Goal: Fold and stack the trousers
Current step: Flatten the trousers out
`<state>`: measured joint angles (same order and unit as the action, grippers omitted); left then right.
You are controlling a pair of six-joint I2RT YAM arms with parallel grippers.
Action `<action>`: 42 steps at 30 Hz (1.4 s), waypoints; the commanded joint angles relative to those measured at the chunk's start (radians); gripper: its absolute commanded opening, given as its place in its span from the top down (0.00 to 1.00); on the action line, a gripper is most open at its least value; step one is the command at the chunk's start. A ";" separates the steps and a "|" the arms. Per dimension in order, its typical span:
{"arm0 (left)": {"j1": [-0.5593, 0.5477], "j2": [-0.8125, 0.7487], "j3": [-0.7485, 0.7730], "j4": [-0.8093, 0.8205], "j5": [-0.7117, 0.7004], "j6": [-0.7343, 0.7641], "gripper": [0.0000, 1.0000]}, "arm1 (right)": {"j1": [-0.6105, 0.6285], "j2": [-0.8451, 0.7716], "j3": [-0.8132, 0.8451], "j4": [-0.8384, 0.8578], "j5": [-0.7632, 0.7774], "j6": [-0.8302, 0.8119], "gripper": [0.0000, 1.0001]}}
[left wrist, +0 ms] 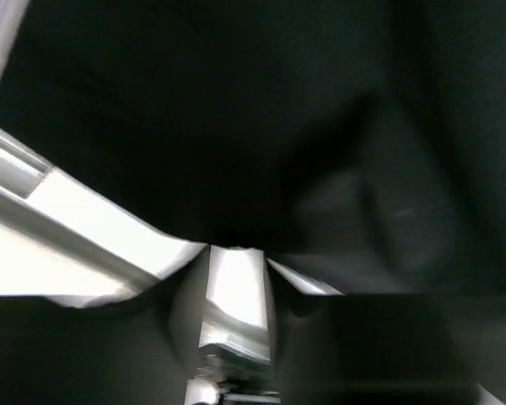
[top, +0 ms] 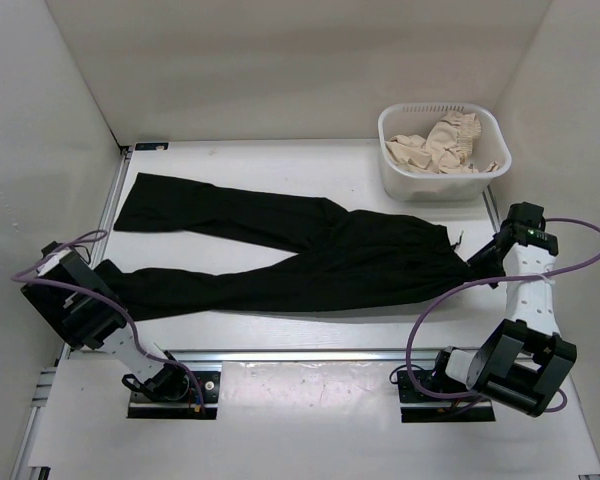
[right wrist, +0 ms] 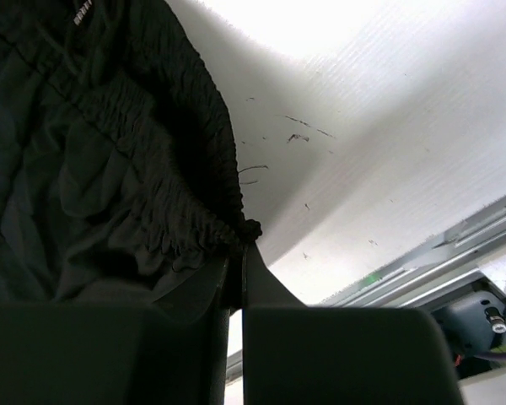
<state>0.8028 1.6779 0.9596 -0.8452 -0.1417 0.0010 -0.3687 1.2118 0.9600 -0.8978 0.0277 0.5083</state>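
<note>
The black trousers (top: 330, 255) lie spread flat on the white table, waist at the right and both legs running left. My right gripper (top: 477, 265) is shut on the gathered waistband at its near right corner; in the right wrist view the fingertips (right wrist: 239, 245) pinch the elastic edge of the trousers (right wrist: 93, 169). My left gripper (top: 102, 275) is at the cuff of the nearer leg. In the left wrist view black fabric (left wrist: 236, 101) drapes over the tips of that gripper (left wrist: 236, 249), whose jaws stand close together on it with a narrow gap below.
A white basket (top: 430, 185) holding beige frilled garments (top: 445, 145) stands at the back right, just beyond the waistband. White walls close in the table on three sides. A metal rail (top: 310, 355) runs along the near edge by the arm bases.
</note>
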 commanded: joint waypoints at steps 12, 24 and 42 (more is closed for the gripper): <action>0.079 -0.170 0.034 0.029 -0.119 -0.001 0.86 | -0.022 -0.049 0.191 -0.150 0.221 0.013 1.00; 0.098 -0.152 -0.069 0.005 -0.191 -0.001 0.71 | -0.148 -0.149 -0.207 -0.093 0.233 0.177 0.35; 0.065 0.017 -0.093 0.090 -0.059 -0.001 0.66 | -0.148 -0.057 -0.354 0.068 0.107 0.125 0.14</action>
<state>0.8688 1.6524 0.9306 -0.8177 -0.1711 -0.0105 -0.5133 1.1149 0.6357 -0.8867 0.1425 0.6258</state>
